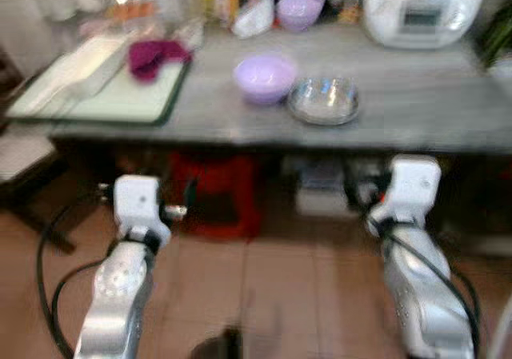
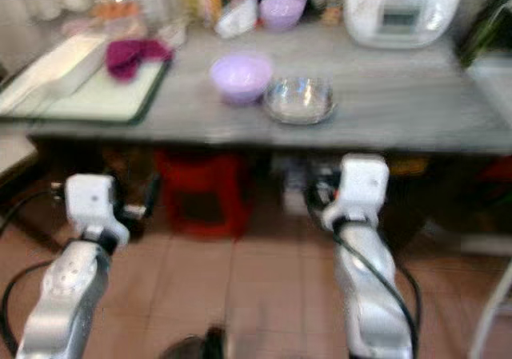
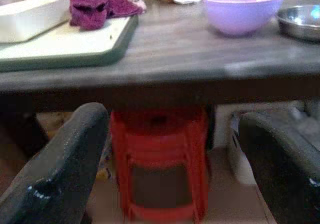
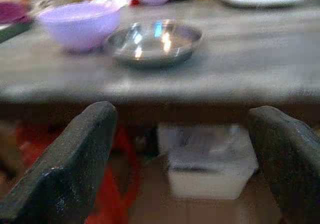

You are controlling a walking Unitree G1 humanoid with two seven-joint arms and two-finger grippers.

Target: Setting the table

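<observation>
A long grey stone table (image 1: 416, 103) is seen ahead, a bit blurry. A round purple plastic bowl (image 1: 265, 77) sits near the front edge, around the middle. A shiny round metal dish (image 1: 323, 101) is just to its right, very close to it. On the left part of the table a flat green-edged tray (image 1: 120, 99) is laid, with a crumpled dark pink cloth (image 1: 155, 56) on its far right corner and a long white box (image 3: 30, 17) on its left side. At the far edge, a second purple bowl (image 1: 300, 9) is set among bottles and packets, and a big white kitchen machine (image 1: 422, 7) stands at the far right.

Under the table a red plastic stool (image 3: 160, 169) and a white box (image 4: 210, 164) are seen on the brown tiled floor.

Both arms are held in front of the table. The left gripper (image 3: 170, 164) is spread wide open and nothing is held in it. The right gripper (image 4: 182, 159) is also spread wide open and nothing is held in it. Both are a little higher than the table top, not touching it.
</observation>
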